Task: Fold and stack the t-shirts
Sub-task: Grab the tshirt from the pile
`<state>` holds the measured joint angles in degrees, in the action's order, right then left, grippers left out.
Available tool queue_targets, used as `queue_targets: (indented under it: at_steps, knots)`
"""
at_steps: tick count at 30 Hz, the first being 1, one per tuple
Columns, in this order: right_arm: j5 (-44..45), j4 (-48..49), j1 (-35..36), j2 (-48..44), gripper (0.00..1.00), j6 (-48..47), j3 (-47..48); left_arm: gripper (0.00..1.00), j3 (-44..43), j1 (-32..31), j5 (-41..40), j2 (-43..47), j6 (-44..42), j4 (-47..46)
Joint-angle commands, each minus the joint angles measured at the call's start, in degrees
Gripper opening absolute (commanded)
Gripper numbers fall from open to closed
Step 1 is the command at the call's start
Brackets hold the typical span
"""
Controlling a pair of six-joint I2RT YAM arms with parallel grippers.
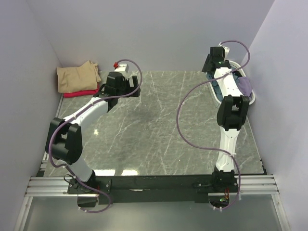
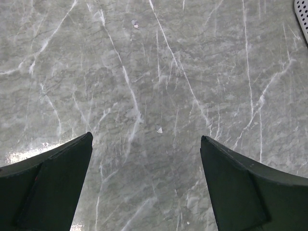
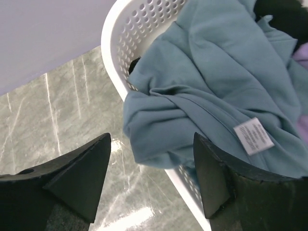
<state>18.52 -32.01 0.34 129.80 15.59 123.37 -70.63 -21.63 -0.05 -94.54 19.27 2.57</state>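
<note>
- Left gripper point(image 2: 146, 139) splayed wide, empty, above the marble table point(image 1: 159, 125)
- Right gripper point(image 3: 151, 139) open, empty, over teal t-shirt point(image 3: 216, 72) spilling from white basket point(image 3: 144, 33)
- Pale walls point(image 1: 159, 29) enclose the table

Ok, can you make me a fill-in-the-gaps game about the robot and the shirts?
1. The tan shirt lies on top of the ____ shirt.
2. The teal shirt spills over the rim of the white ____.
3. The left gripper and the right gripper are both ____ and hold nothing.
Missing words: red; basket; open.
</note>
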Motion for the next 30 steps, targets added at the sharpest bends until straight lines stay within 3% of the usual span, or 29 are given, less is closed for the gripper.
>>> queue_targets:
  at_steps: [1, 5, 8, 10, 18, 30]
  knots:
    - [-0.8, -1.9, -0.1, 2.5, 0.73, 1.2, 4.6, 0.99, -3.2, -0.1, 1.4, -0.5, 0.1, -1.4]
    - [-0.5, -1.6, -0.2, 2.9, 0.54, 1.3, 4.6, 1.00, -2.8, -0.1, 1.7, -0.6, 0.2, -1.9]
    - [-0.9, -2.1, -1.6, 3.0, 0.26, 1.3, 4.9, 1.00, -3.5, -0.1, 1.9, -1.2, 0.3, -1.4]
    - [-2.3, -0.4, -1.6, 0.9, 0.01, 0.6, 2.6, 0.99, -3.6, -0.1, 2.1, -1.5, 0.4, -1.3]
    - [-9.6, 18.4, 1.9, -28.2, 0.00, -4.3, -24.5, 0.99, -3.5, -0.1, 3.3, -0.5, 1.1, -2.1]
    - [-13.0, 8.8, 9.9, -47.2, 0.00, -10.2, -24.5, 1.00, -0.7, -0.1, 5.6, 3.3, 3.0, -4.4]
